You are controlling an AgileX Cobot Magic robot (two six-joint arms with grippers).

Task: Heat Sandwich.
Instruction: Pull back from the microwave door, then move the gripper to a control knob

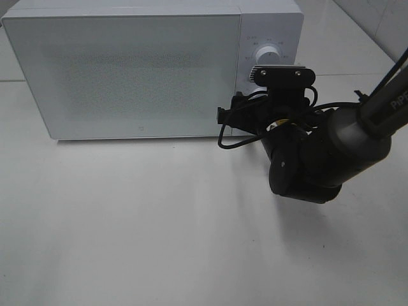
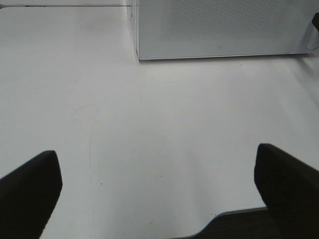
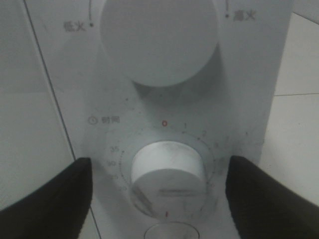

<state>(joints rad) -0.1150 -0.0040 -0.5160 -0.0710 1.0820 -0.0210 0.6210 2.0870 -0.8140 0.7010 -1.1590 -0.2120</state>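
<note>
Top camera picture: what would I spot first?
The big white microwave at the back of the table, door closed. Then the black right arm stretched to its control panel, where the open right claw sits either side of the lower timer knob without touching it.

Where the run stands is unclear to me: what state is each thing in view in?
Microwave door: closed.
Timer knob: ungripped, setting unreadable.
Power knob: untouched, setting unreadable.
Left end effector: open, empty.
Right end effector: open, straddling the timer knob.
</note>
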